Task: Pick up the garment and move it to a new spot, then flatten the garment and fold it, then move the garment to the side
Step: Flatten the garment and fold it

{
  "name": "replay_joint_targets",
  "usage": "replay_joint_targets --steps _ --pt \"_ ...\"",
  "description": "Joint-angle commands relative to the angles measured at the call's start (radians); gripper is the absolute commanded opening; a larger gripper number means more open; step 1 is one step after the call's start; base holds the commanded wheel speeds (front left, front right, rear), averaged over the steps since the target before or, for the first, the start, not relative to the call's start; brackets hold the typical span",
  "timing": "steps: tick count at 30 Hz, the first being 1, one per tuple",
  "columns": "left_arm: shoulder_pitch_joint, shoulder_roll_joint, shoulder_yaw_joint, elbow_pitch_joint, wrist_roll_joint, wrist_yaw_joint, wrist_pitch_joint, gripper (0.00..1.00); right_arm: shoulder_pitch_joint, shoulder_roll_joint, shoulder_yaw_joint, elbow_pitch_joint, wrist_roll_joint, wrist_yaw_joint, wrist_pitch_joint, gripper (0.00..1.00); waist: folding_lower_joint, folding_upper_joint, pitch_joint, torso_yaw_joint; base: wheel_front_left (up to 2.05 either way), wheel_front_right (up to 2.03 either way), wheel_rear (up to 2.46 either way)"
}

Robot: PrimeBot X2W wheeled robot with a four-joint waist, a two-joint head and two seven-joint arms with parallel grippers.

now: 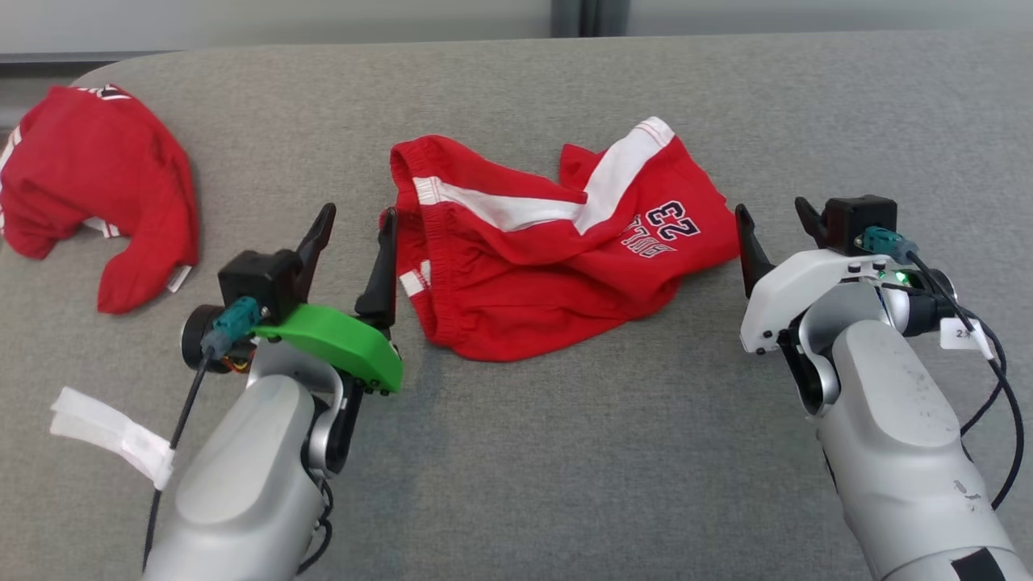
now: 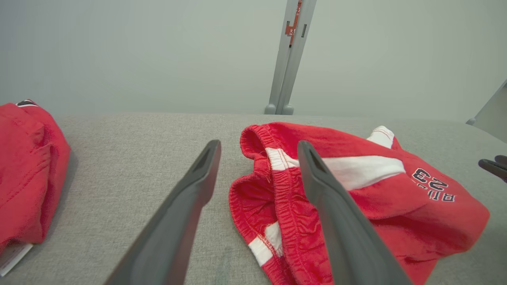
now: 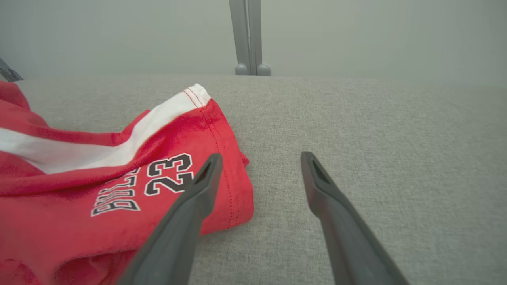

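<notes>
Red shorts (image 1: 524, 282), printed "BULLS 23" on the right leg, lie crumpled between left gripper (image 1: 359, 211) and right gripper (image 1: 771, 206); both jaws spread.

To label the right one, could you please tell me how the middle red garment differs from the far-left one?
The middle garment shows broad white stripes and a printed 23; the left garment is nearly plain red with white trim. The middle garment lies between the left gripper and right gripper; the left garment lies near a corner of the grey surface. Both are red, crumpled and unheld.
</notes>
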Motion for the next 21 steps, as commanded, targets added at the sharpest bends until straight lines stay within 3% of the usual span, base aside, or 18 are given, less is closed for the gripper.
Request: replay_joint_targets --steps 1,9,10,11,12,21 --pt "0.031 -0.008 0.013 -0.032 0.019 0.011 0.0 1.0 -0.02 -0.004 -0.007 0.04 -0.014 0.0 0.021 1.0 0.0 0.0 0.011 0.058 0.0 0.0 0.0" --pt "0.178 -0.049 0.051 -0.186 0.103 0.042 -0.001 1.0 -0.109 -0.005 -0.031 0.255 0.024 0.0 0.074 1.0 0.0 0.0 0.023 0.087 0.0 0.0 0.0" --pt "0.198 -0.054 0.059 -0.205 0.106 0.043 -0.001 1.0 -0.116 -0.004 -0.031 0.278 0.035 0.0 0.066 0.49 0.0 0.0 0.024 0.084 0.0 0.0 0.0" --pt "0.21 -0.057 0.063 -0.216 0.109 0.044 -0.001 1.0 -0.12 -0.004 -0.027 0.289 0.041 0.0 0.057 0.38 0.0 0.0 0.024 0.081 0.0 0.0 0.0" --pt "0.223 -0.06 0.069 -0.227 0.114 0.046 -0.001 1.0 -0.125 -0.003 -0.017 0.305 0.049 0.0 0.046 0.0 0.0 0.0 0.025 0.076 0.0 0.0 0.0" --pt "0.289 -0.077 0.096 -0.264 0.144 0.044 -0.001 1.0 -0.069 -0.003 -0.048 0.314 0.102 0.0 -0.153 0.0 0.0 0.0 0.005 0.017 0.0 0.0 0.0"
